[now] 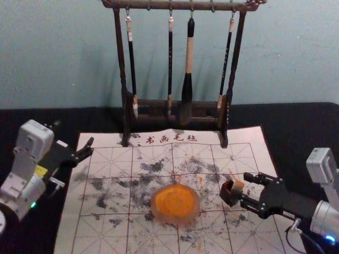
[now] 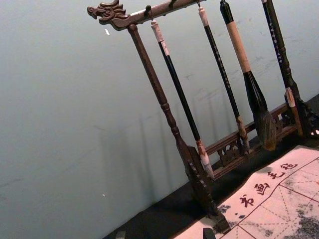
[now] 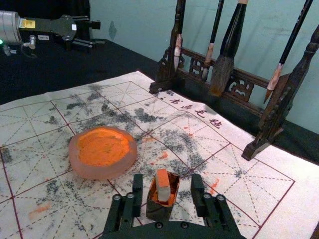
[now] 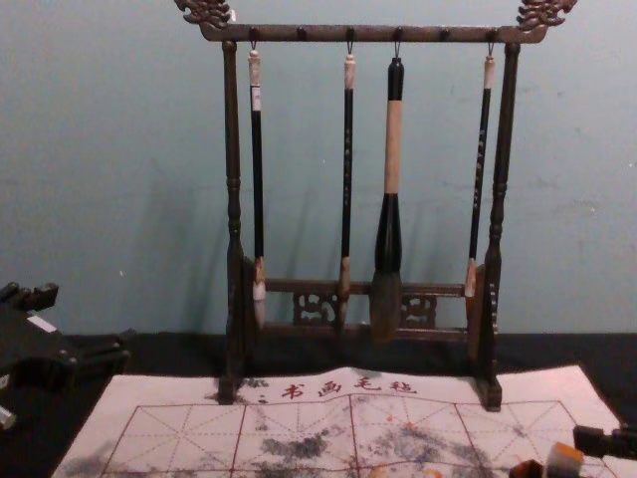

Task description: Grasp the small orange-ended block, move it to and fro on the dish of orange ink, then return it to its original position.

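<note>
Right, here we are, and from where I'm standing, with the brush stand [image 1: 121, 58] at twelve o'clock, it's the right gripper [image 1: 242, 186] at work, coming in from the three o'clock side and pointing roughly at nine. Its jaws are spread wide, one either side of the small orange-ended block [image 3: 163, 191], with daylight showing on both flanks. So nothing's gripped!

The block is propped in a little dark holder [image 3: 158, 212] on the mat [image 1: 106, 235], orange end up, its long axis rising out of the opening with a slight lean. It sits almost dead on the jaws' centre line, so I'd say this calls for a straight squeeze; the danger is nipping the holder's wall as well and dragging it along.

And the dish [image 3: 99, 173] of orange ink [image 1: 175, 203]? Between eight and nine o'clock from the block, a short carry once it's lifted clear. The left gripper [image 1: 74, 136] looks parked, jaws apart, out at ten o'clock from the dish, and clearly the farther hand.
</note>
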Action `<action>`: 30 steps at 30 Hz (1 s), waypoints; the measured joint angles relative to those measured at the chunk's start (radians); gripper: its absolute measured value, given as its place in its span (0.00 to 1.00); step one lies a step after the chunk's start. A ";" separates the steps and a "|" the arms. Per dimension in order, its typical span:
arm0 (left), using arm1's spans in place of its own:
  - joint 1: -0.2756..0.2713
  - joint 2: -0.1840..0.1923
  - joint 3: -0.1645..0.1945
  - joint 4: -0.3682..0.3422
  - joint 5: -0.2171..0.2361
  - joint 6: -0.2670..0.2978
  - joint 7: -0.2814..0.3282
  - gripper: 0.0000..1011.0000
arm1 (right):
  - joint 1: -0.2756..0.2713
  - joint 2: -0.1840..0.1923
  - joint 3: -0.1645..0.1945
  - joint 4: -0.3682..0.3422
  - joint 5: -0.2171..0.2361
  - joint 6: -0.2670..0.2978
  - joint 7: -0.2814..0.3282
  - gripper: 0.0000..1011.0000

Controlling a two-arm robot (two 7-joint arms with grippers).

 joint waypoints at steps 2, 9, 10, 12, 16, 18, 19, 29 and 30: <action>0.000 0.000 0.000 0.000 0.000 0.000 0.000 0.99 | 0.000 0.000 0.000 0.000 0.000 0.000 0.000 0.53; 0.000 0.000 0.000 0.000 0.000 0.000 0.000 0.99 | 0.000 0.000 0.000 0.000 0.000 0.000 0.000 0.33; 0.000 0.000 0.000 0.000 0.000 0.000 0.000 0.99 | 0.000 0.000 0.000 0.000 0.000 0.000 0.000 0.28; 0.000 0.000 0.000 0.000 0.000 0.000 0.000 0.99 | 0.000 0.000 0.000 0.000 0.000 0.000 0.000 0.21; 0.000 0.000 0.000 0.000 0.000 0.000 0.000 0.99 | 0.000 0.000 0.000 0.000 0.000 0.000 0.000 0.11; 0.000 0.000 0.000 0.000 0.000 0.000 0.000 0.99 | 0.000 0.000 0.000 0.000 0.000 0.000 0.000 0.09; 0.000 0.000 0.000 0.000 0.000 0.000 0.000 0.99 | 0.000 0.000 0.000 0.000 0.000 0.000 0.000 0.09; 0.000 0.000 0.000 0.000 0.000 0.000 0.000 0.99 | 0.000 0.000 0.000 0.000 0.000 0.000 0.000 0.09; 0.000 0.000 0.000 0.000 0.000 0.000 0.000 0.99 | 0.000 0.000 0.000 0.000 0.000 0.000 0.000 0.09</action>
